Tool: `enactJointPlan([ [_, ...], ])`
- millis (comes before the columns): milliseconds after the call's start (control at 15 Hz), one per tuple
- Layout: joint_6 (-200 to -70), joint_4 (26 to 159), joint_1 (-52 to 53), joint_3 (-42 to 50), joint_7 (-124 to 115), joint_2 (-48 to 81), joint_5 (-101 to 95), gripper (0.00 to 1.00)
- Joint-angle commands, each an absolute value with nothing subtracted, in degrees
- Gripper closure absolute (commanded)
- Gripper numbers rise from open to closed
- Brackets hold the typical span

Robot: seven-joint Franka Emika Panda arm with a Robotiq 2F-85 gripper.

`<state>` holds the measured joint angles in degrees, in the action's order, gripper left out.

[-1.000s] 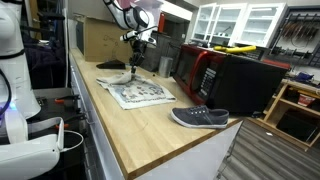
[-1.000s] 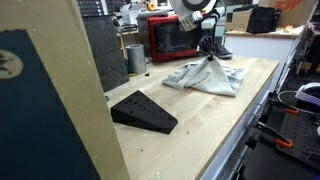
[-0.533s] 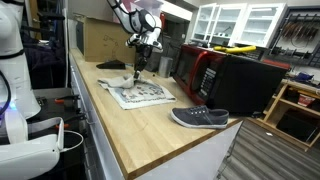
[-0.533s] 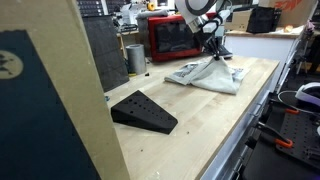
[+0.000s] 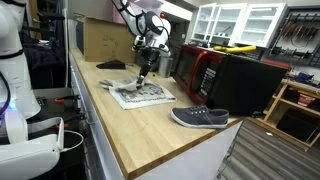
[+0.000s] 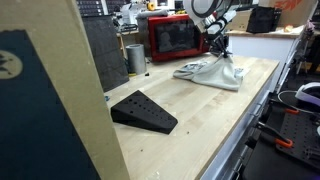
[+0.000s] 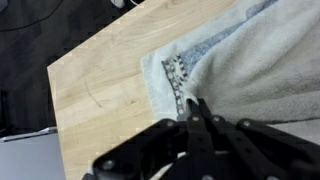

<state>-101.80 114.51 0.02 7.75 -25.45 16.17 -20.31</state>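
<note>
1. Looking through the wrist view, you see the pincer (image 7: 192,108) closed narrow on the plain, folded-over edge of the cloth (image 7: 250,60). Both exterior views show only a peak of fabric under it.
2. The cloth lies on the tabletop (image 5: 130,135) in front of the red microwave (image 5: 203,68). One part is raised to your pincer and the rest is spread flat.
3. A grey shoe (image 5: 200,118) rests off to the microwave's side, apart from the cloth. Only the exterior views show the black wedge (image 6: 143,110), well away from the microwave, and the metal cup (image 6: 135,57) just beside it.
</note>
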Motion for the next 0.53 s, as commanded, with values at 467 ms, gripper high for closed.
enactJointPlan([
  [467,-94.25,109.22,-3.14,11.53,-28.84,19.27,-22.39,1.0],
])
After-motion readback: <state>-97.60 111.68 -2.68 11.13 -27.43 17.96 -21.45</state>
